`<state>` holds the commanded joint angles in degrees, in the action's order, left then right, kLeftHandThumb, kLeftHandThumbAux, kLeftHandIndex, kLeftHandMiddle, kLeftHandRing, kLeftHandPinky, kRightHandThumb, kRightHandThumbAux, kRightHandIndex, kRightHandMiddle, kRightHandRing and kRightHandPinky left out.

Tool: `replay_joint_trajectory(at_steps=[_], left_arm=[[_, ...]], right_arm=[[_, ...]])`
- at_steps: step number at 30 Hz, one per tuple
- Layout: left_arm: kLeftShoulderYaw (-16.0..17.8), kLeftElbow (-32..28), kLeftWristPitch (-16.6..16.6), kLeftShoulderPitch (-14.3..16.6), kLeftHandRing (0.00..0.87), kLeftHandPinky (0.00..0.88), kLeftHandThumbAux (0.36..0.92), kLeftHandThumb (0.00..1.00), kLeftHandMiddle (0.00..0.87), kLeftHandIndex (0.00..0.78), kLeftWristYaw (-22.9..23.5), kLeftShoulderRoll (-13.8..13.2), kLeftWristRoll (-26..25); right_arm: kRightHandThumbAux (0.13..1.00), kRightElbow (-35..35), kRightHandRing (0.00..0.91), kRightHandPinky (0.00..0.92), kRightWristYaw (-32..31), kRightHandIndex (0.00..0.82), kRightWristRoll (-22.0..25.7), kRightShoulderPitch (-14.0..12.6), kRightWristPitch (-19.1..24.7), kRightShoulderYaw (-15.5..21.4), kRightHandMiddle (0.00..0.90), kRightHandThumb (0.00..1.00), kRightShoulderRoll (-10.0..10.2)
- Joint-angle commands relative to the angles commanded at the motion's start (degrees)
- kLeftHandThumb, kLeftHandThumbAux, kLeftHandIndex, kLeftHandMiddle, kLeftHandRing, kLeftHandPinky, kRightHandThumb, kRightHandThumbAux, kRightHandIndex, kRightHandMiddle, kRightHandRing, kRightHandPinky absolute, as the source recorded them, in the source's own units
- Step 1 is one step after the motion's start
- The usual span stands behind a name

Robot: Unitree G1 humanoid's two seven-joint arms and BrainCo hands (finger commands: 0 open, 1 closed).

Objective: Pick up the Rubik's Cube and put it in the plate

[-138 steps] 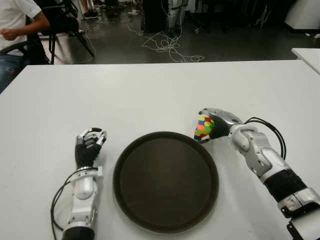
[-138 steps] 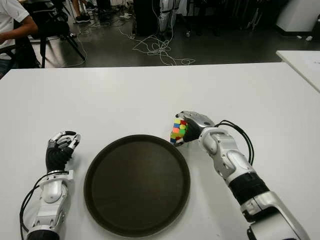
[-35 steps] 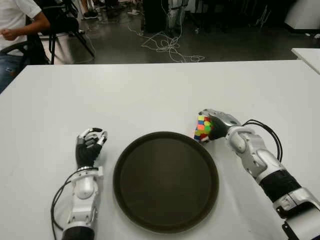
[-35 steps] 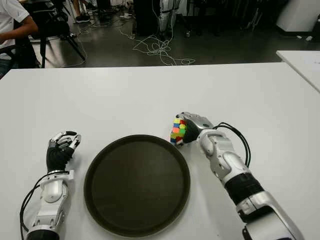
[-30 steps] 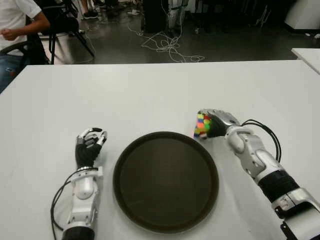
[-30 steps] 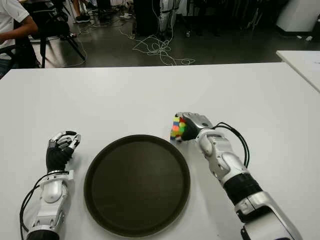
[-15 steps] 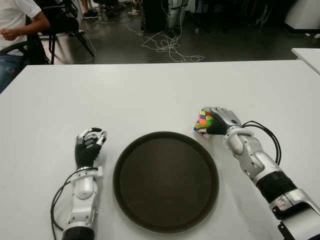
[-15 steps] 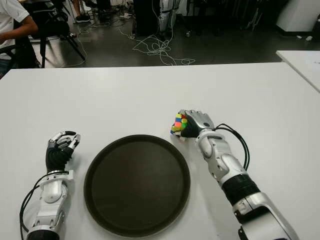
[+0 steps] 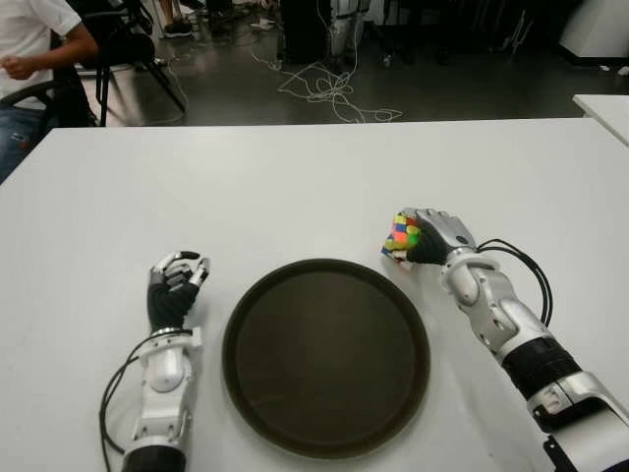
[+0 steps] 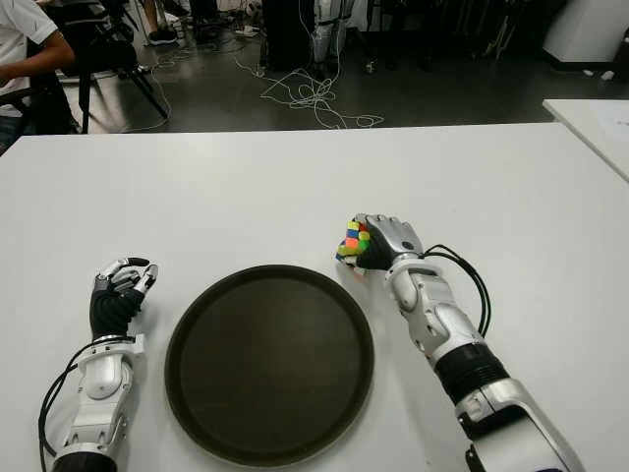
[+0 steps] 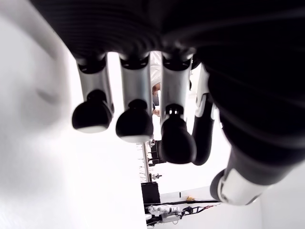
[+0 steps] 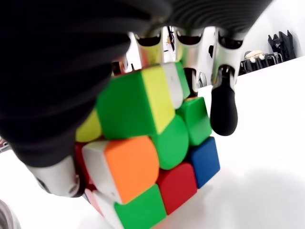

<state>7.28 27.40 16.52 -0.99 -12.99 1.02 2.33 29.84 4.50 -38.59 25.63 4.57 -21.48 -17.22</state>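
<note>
My right hand point(image 9: 428, 236) is shut on the multicoloured Rubik's Cube point(image 9: 400, 236), just beyond the far right rim of the plate. In the right wrist view the cube point(image 12: 152, 152) fills the palm, with fingers point(image 12: 224, 109) curled over its far side and the white table close beneath it. The round dark brown plate point(image 9: 324, 354) lies empty in the middle of the table's near half. My left hand point(image 9: 175, 287) shows to the left of the plate, fingers curled on nothing.
The white table point(image 9: 295, 187) stretches far back behind the plate. A seated person point(image 9: 29, 49) and a chair point(image 9: 123, 49) are beyond its far left corner. Cables point(image 9: 329, 93) lie on the floor. Another white table point(image 9: 604, 108) shows at the right edge.
My right hand has turned more palm-down over the cube and carried it slightly farther back from the plate's rim. The left hand has not moved.
</note>
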Motion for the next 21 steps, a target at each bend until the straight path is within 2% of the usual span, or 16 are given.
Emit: replay_joint_trajectory(at_steps=[7,13,21], left_arm=[[-0.07,-0.73,-0.28,-0.24,0.834,0.822,0.707,0.704,0.817,0.443,0.33,-0.02,-0.14],[-0.32,-0.71,-0.53,-0.27,0.836,0.824,0.707,0.704,0.817,0.443,0.12,-0.3,0.61],[-0.23,-0.06,-0.03,0.0,0.836,0.823,0.707,0.704,0.816,0.443,-0.09,-0.53,0.78]], right_arm=[[0.731,0.0,0.713,0.703,1.27,0.426,-0.86,0.07,0.63,-0.18,0.707,0.686,0.08],[0.73,-0.11,0.717,0.72,3.92,0.428,-0.45,-0.17,1.93,0.79,0.705,0.687,0.98],[0.727,-4.83,0.717,0.721,8.51,0.432,3.46,-3.24,3.11,6.44,0.697,0.692,2.84]])
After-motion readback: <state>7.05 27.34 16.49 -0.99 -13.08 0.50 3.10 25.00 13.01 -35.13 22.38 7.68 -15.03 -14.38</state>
